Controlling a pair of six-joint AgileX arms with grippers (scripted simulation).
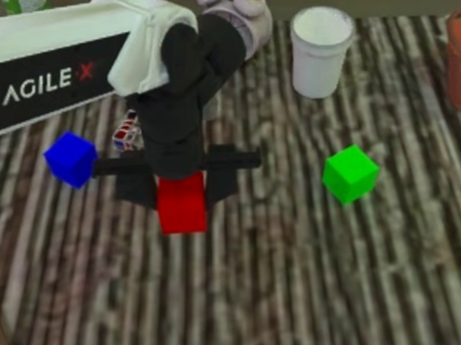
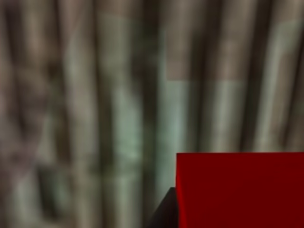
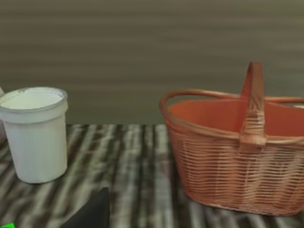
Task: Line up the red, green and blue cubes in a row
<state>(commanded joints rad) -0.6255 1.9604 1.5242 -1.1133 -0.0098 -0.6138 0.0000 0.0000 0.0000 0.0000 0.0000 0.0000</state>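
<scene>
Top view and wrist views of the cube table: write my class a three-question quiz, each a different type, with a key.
1. True or false: the green cube touches the red cube.
2. Which cube is at the left gripper? A red, B green, C blue.
3. Fill in: the blue cube lies to the top view's ____ of the red cube.

Key: 1 false, it sits well apart to the right. 2 A, the red cube fills a corner of the left wrist view. 3 left.

Clutter along the far edge of a striped table [image 1: 310,276]

A white cup [image 1: 322,50] stands far and right of centre; an orange wicker basket [image 3: 237,156] sits further right. A segmented puzzle cube [image 1: 125,132] lies left of centre, and a pale rounded object [image 1: 240,13] sits at the far edge.
</scene>
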